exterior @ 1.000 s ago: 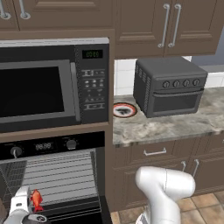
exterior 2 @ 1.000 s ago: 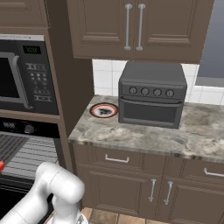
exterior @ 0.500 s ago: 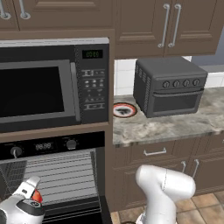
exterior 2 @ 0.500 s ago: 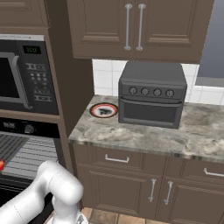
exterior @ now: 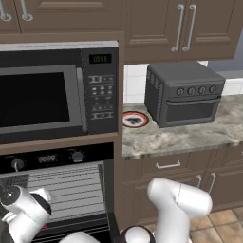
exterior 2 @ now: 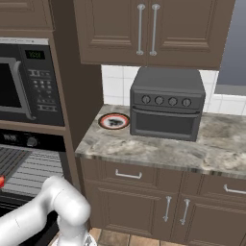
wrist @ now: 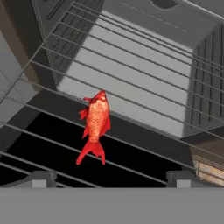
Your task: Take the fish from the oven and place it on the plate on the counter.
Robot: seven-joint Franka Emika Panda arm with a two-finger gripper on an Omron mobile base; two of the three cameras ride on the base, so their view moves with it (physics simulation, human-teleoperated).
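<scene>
Glossy scaly red fish lies on thin wire rack.

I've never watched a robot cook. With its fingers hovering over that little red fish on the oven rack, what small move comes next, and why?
Probably a short push forward toward the small red-orange fish, then closing. The two-finger gripper is open, its dark fingertips short of the fish, which lies untouched on the wire rack of the black wall oven, left of centre between them.

Even, flat light; soft rendering.
</scene>
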